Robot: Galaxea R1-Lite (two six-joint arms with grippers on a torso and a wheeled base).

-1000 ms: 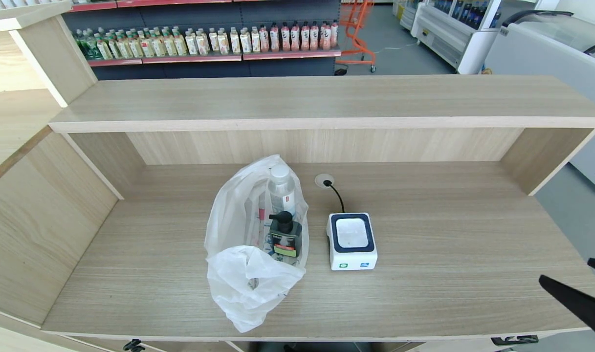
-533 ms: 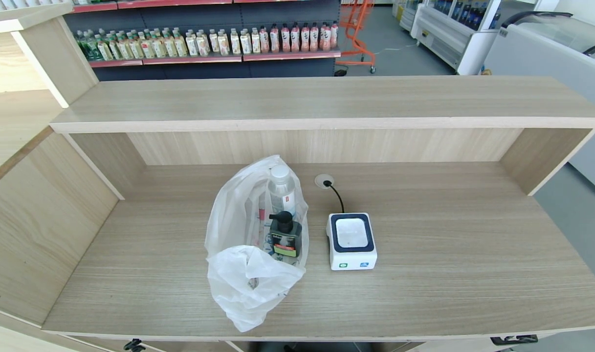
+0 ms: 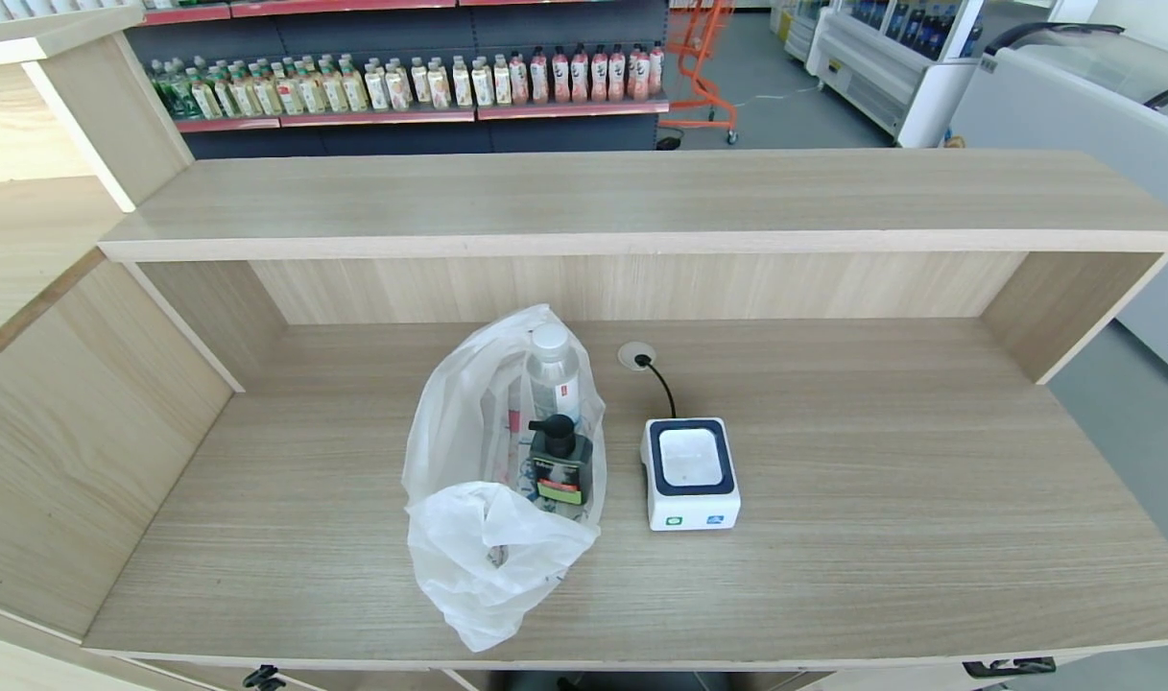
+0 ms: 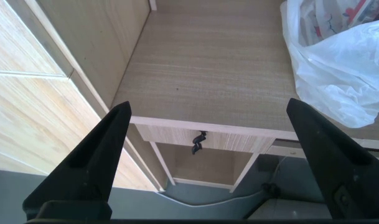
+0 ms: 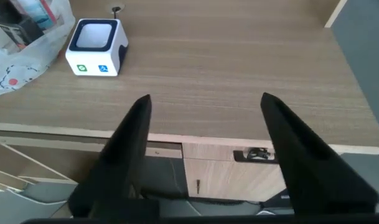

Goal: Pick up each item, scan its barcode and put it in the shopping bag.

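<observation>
shopping bag [image 3: 468, 537] looks packed at centre frame, so left gripper [image 4: 209, 104] and right gripper [image 5: 206, 98], wide open and empty, should wait clear.

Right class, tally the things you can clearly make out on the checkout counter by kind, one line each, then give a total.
Shopping bag: 1
Bottles inside the bag: 2 (clear bottle, dark pump bottle)
Barcode scanner: 1
Total: 4
</observation>
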